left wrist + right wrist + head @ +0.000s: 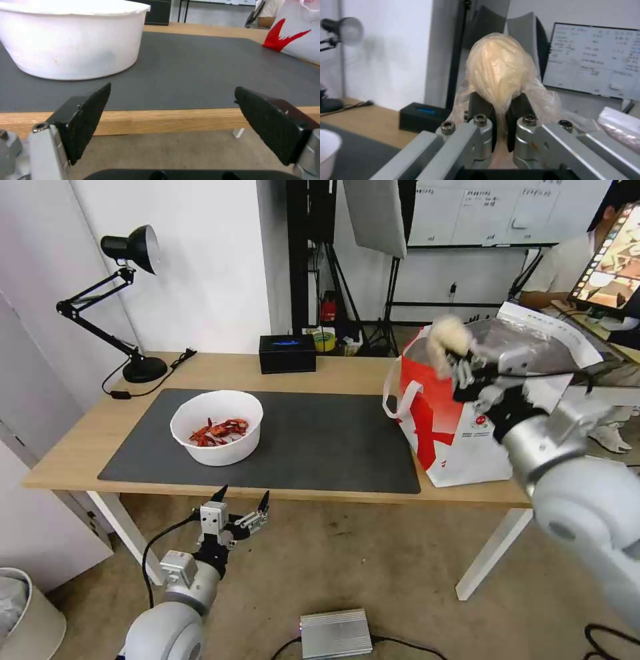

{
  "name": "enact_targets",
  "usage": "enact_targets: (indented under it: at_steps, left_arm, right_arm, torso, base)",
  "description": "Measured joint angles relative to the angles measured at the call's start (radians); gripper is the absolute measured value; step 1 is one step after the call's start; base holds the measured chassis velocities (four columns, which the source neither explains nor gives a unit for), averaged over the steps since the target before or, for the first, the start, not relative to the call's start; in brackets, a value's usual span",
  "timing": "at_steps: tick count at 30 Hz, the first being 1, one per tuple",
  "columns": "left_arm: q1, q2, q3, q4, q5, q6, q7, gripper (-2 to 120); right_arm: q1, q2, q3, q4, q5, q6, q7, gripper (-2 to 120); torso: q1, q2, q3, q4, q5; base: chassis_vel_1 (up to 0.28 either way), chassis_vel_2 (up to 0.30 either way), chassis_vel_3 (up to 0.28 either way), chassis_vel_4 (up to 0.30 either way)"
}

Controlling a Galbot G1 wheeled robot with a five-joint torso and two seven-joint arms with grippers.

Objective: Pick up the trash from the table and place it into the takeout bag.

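My right gripper (457,363) is shut on a beige ball of crumpled plastic (445,340), held in the air over the near rim of the red-and-white takeout bag (453,427). In the right wrist view the ball (498,72) bulges out above the two dark fingers (480,106) pinching it. A white bowl (217,427) with red crayfish shells sits on the dark mat on the table (73,447), left of centre. My left gripper (241,499) hangs open just below the table's front edge, near the bowl (73,37). Its fingertips (91,110) point at the mat.
A black box with a blue top (287,353) stands at the table's back edge. A black desk lamp (130,307) occupies the back left corner. The bag stands on the table's right end. A silver box (335,633) lies on the floor, and a bin (23,613) stands at the lower left.
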Motion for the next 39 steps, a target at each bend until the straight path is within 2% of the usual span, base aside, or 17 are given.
enact_targets:
  at_steps: [12,26,28,29,31,32,34,35,38,39]
  left_arm:
    - [-0.005,0.001,0.007,0.008,-0.002,0.000,0.000,100]
    - [-0.005,0.004,0.005,0.008,-0.003,0.000,0.000,100]
    - [-0.005,0.005,0.006,0.006,-0.004,0.000,0.000,100]
    - [-0.005,0.005,0.006,0.006,-0.004,0.000,0.000,100]
    - [-0.006,0.008,0.006,0.006,-0.004,0.000,0.000,100]
    - [-0.006,0.008,0.006,0.006,-0.004,0.000,0.000,100]
    - [-0.008,0.009,0.009,0.006,-0.005,0.000,0.000,100]
    - [-0.008,0.009,0.009,0.006,-0.005,0.000,0.000,100]
    - [-0.011,0.008,0.013,0.006,-0.005,0.000,0.000,100]
    - [-0.011,0.008,0.013,0.006,-0.005,0.000,0.000,100]
  right_arm:
    - [0.146,-0.033,-0.031,-0.209,0.121,-0.044,0.017,4]
    - [0.164,-0.016,-0.039,-0.259,0.196,-0.125,0.076,4]
    - [0.165,-0.009,-0.040,-0.263,0.206,-0.143,0.093,15]
    - [0.165,-0.009,-0.040,-0.263,0.206,-0.143,0.093,15]
    - [0.166,-0.003,-0.040,-0.263,0.206,-0.153,0.103,28]
    - [0.166,-0.003,-0.040,-0.263,0.206,-0.153,0.103,28]
    - [0.164,-0.002,-0.040,-0.257,0.205,-0.160,0.107,39]
    - [0.164,-0.002,-0.040,-0.257,0.205,-0.160,0.107,39]
    - [0.166,-0.001,-0.040,-0.253,0.205,-0.168,0.110,54]
    - [0.166,-0.001,-0.040,-0.253,0.205,-0.168,0.110,54]
  torso:
    - [0.000,0.000,0.000,-0.0001,0.0000]
    - [0.000,0.000,0.000,-0.0001,-0.0001]
    - [0.000,0.000,0.000,-0.0001,-0.0001]
    - [0.000,0.000,0.000,-0.0001,-0.0001]
    - [0.000,0.000,0.000,-0.0001,-0.0001]
    - [0.000,0.000,0.000,-0.0001,-0.0001]
    - [0.000,0.000,0.000,-0.0001,-0.0001]
    - [0.000,0.000,0.000,-0.0001,-0.0001]
    - [0.000,0.000,0.000,-0.0001,-0.0002]
    - [0.000,0.000,0.000,-0.0001,-0.0002]
  base:
    - [0.000,0.000,0.000,0.000]
    - [0.000,0.000,0.000,0.000]
    - [0.000,0.000,0.000,0.000]
    - [0.000,0.000,0.000,0.000]
    - [0.000,0.000,0.000,0.000]
    - [0.000,0.000,0.000,0.000]
    - [0.000,0.000,0.000,0.000]
    - [0.000,0.000,0.000,0.000]
    - [0.000,0.000,0.000,0.000]
    - [0.000,0.000,0.000,0.000]
